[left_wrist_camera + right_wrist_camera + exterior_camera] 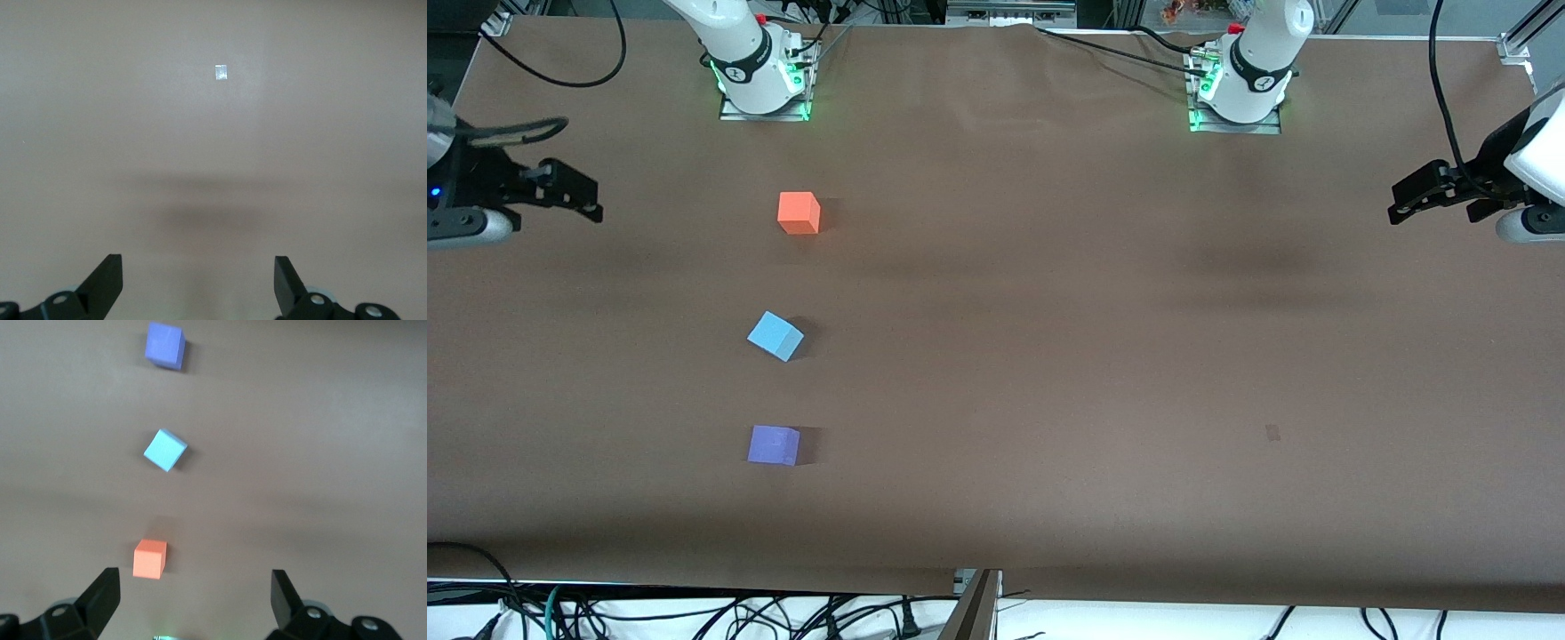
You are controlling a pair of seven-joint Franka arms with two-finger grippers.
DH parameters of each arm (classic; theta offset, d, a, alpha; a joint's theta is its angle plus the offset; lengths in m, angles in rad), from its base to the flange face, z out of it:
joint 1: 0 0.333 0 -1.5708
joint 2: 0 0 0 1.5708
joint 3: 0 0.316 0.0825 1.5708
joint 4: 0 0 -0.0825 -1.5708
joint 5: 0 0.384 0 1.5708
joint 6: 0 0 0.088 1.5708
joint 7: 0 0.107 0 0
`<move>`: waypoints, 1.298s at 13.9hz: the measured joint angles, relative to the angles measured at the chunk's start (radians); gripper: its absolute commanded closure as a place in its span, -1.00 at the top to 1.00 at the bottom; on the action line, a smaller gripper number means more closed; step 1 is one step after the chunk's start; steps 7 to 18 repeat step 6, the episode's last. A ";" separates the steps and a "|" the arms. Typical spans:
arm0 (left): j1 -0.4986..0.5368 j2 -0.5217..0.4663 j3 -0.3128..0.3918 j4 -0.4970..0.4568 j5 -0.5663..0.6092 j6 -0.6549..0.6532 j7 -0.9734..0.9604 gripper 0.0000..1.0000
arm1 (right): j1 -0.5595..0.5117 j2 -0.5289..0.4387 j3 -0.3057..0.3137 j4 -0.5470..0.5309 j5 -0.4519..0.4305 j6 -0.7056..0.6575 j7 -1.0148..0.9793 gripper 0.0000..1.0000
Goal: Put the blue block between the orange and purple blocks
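The blue block [775, 335] lies on the brown table, turned at an angle. It lies roughly in a line between the orange block [799, 213], farther from the front camera, and the purple block [773, 444], nearer to it. All three lie toward the right arm's end. The right wrist view shows the orange block [149, 559], the blue block [165, 450] and the purple block [164, 345]. My right gripper [591, 203] [195, 580] is open and empty, up in the air at that end of the table. My left gripper [1400, 209] [198, 267] is open and empty over the other end.
The arm bases [760, 76] [1240, 89] stand along the table edge farthest from the front camera. A small pale mark [221, 73] lies on the table [1049, 311] under the left wrist camera. Cables hang at the table edge nearest the front camera.
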 measured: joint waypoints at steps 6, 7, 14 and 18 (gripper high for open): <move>0.000 0.000 0.000 0.000 0.000 0.000 0.000 1.00 | -0.009 -0.014 0.003 -0.051 0.000 -0.014 0.002 1.00; 0.000 0.000 0.000 0.000 0.000 0.000 0.000 1.00 | -0.009 -0.014 0.003 -0.051 0.000 -0.014 0.002 1.00; 0.000 0.000 0.000 0.000 0.000 0.000 0.000 1.00 | -0.009 -0.014 0.003 -0.051 0.000 -0.014 0.002 1.00; 0.000 0.000 0.000 0.000 0.000 0.000 0.000 1.00 | -0.009 -0.014 0.003 -0.051 0.000 -0.014 0.002 1.00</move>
